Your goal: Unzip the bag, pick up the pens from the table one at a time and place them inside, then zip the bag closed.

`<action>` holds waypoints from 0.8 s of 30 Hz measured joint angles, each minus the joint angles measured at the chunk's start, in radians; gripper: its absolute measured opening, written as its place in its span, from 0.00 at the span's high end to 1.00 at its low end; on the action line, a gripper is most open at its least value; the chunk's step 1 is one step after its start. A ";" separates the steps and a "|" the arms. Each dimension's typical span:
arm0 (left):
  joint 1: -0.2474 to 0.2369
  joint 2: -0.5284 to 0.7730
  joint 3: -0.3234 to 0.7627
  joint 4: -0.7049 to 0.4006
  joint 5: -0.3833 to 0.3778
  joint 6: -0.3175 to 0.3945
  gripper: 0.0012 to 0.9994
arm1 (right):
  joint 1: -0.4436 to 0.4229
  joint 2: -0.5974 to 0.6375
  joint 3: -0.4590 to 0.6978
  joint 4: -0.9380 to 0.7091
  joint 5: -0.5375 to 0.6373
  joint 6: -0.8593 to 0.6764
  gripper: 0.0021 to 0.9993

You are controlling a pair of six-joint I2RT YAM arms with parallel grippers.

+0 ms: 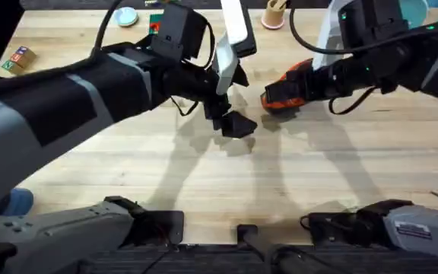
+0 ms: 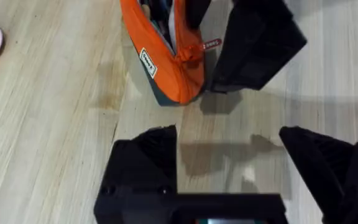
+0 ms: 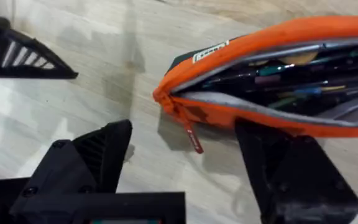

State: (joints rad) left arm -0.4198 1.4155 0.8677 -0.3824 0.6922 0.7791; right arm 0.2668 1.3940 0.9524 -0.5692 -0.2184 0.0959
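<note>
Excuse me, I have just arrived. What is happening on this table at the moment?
Two robot arms are working on an orange bag on the wooden table. The bag is unzipped and gapes open, with pens lying inside. The right gripper is at the zipper end, near the small pull tab, with one finger against the bag's side. The left gripper is open just in front of that same end and holds nothing. The bag is not yet zipped closed.

Bright, even overhead light with soft blur

Soft grey shadows fall on the pale table point(image 1: 204, 175) at centre frame; the left arm point(image 1: 59, 99), large at the left, looks blurred.
</note>
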 joint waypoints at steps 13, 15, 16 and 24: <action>0.000 0.000 0.000 0.000 0.000 0.004 0.00 | 0.000 0.030 0.000 0.042 0.000 0.000 0.07; 0.000 0.000 0.000 0.000 0.000 0.005 0.00 | 0.000 0.030 0.000 0.044 0.000 0.000 0.14; 0.000 0.000 0.000 0.000 0.000 0.007 0.00 | 0.000 0.030 0.000 0.045 0.000 0.001 0.18; 0.000 0.000 0.000 0.000 0.000 0.008 0.00 | 0.000 0.030 0.000 0.048 -0.008 0.008 0.46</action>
State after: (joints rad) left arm -0.4198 1.4155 0.8677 -0.3824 0.6922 0.7870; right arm 0.2668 1.4242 0.9524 -0.5212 -0.2260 0.1036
